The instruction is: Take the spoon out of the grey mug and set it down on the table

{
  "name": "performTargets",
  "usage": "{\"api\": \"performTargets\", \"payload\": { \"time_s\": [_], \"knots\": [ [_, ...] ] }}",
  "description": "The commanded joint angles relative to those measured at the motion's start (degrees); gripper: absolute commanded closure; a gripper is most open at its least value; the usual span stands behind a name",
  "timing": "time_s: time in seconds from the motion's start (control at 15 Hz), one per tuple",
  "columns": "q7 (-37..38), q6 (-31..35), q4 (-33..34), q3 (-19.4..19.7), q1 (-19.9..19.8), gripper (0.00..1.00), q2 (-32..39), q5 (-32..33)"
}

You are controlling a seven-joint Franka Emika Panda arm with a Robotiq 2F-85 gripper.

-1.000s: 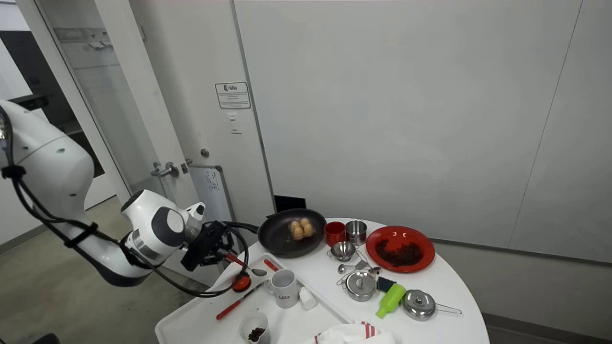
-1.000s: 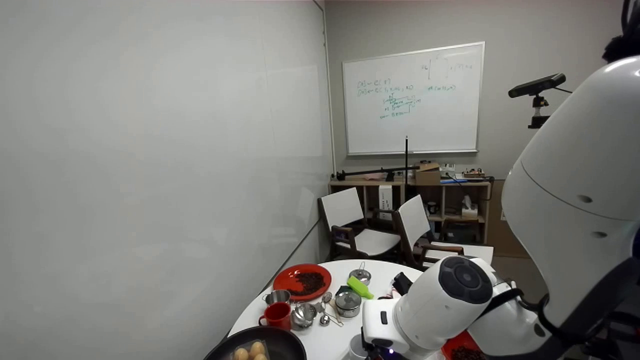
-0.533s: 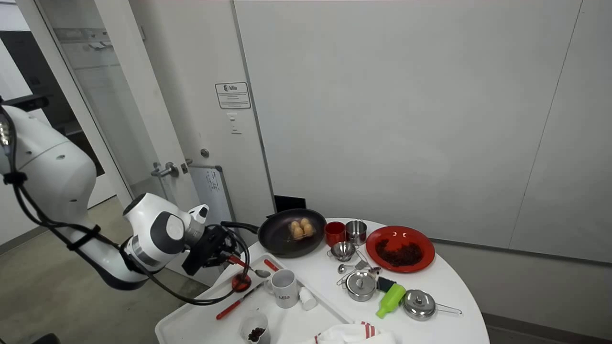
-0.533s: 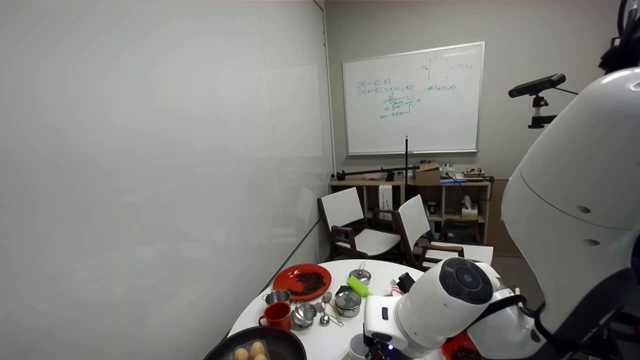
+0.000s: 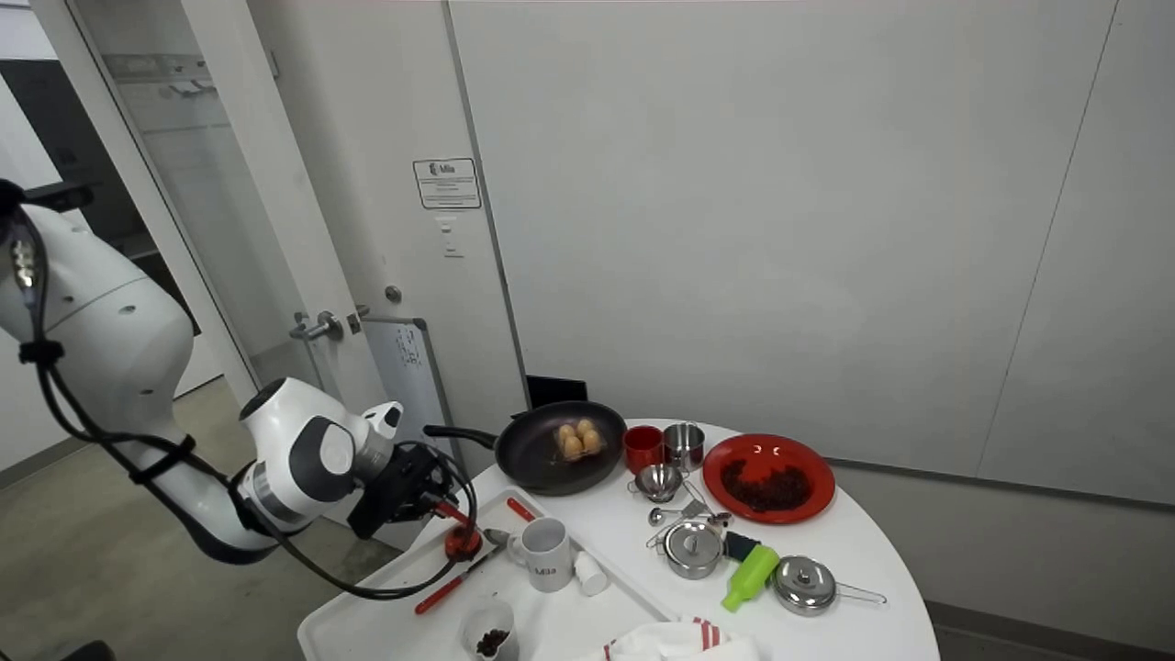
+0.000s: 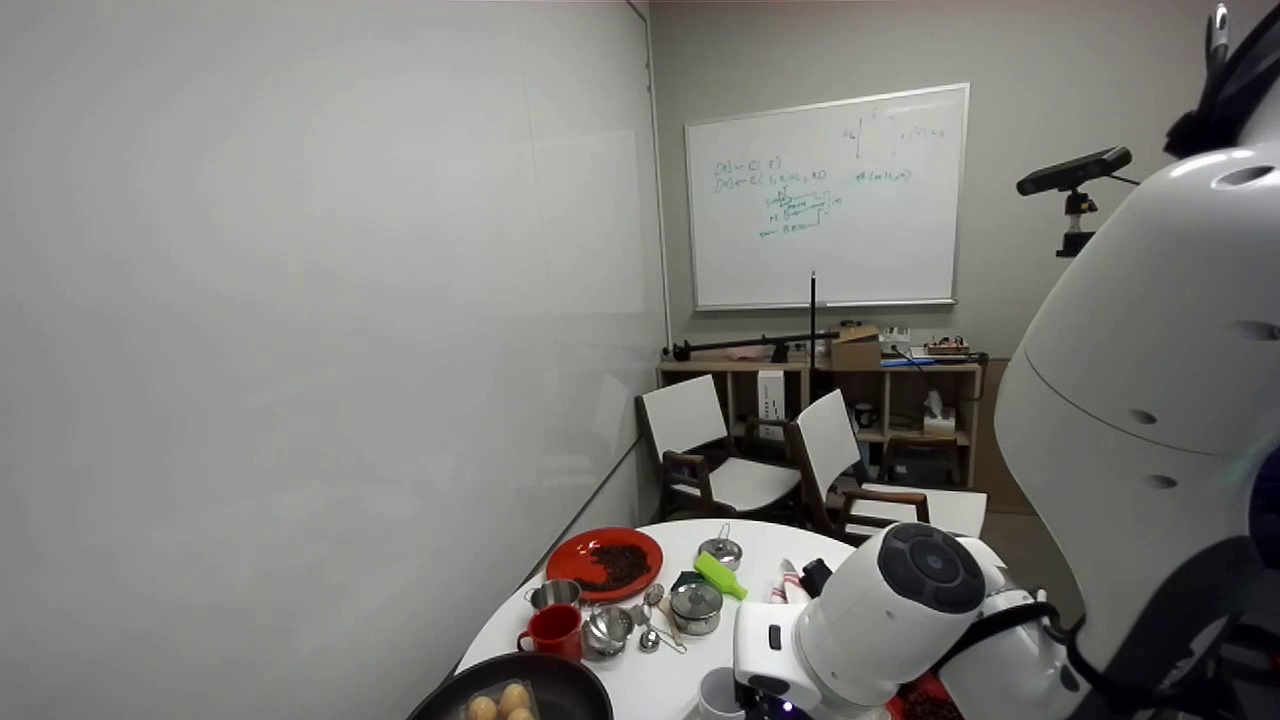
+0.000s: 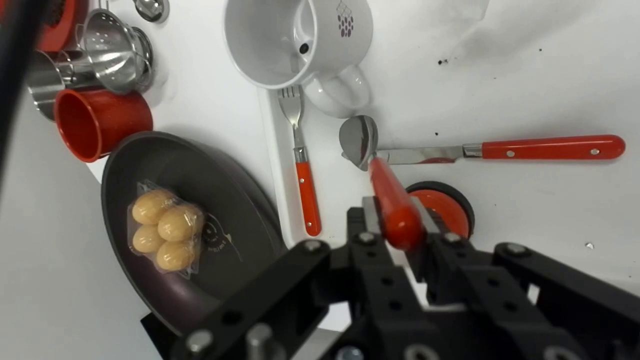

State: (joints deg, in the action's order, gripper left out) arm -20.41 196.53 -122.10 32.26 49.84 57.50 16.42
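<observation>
The gripper [image 7: 398,215] clamps one spoon [image 7: 389,185]; beyond its jaws, one grey mug [image 7: 336,52] and one knife [image 7: 495,150]; beside the jaws, one fork [image 7: 303,175], then one pan [image 7: 245,225] holding four eggs [image 7: 177,225].

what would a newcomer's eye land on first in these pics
Probably the big white arm filling the right side of an exterior view, its gripper shut on the red-handled spoon. Next, perhaps the red plate of dark bits near the edge of the table, then the lime-green object between two lidded pots.
</observation>
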Motion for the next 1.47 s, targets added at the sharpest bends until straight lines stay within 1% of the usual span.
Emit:
{"api": "performTargets", "payload": {
  "time_s": [0.0,0.13,0.2,0.27,0.33,0.4,0.53,0.67,0.87,1.4],
  "knots": [
    [-1.8,0.2,0.7,2.4,3.8,0.92,2.5,-3.8],
    [-2.0,0.7,0.9,3.5,5.5,0.92,3.7,-4.6],
    [-1.8,1.1,1.1,5.3,7.8,0.92,5.3,-5.8],
    [-1.7,1.3,1.2,6.2,8.9,0.92,6.1,-6.3],
    [-1.5,2.1,1.5,8.4,11.6,0.92,8.2,-7.9],
    [-1.3,2.8,1.7,9.7,13.2,0.92,9.6,-8.9],
    [-1.3,3.1,1.8,11.0,15.0,0.92,11.4,-9.9],
    [-1.6,1.9,2.3,10.0,14.3,0.92,10.7,-8.8],
    [-2.5,1.8,2.4,6.9,11.0,0.92,8.3,-5.9],
    [-4.9,1.8,2.7,4.6,8.0,0.92,8.2,-3.5]
  ]
}}
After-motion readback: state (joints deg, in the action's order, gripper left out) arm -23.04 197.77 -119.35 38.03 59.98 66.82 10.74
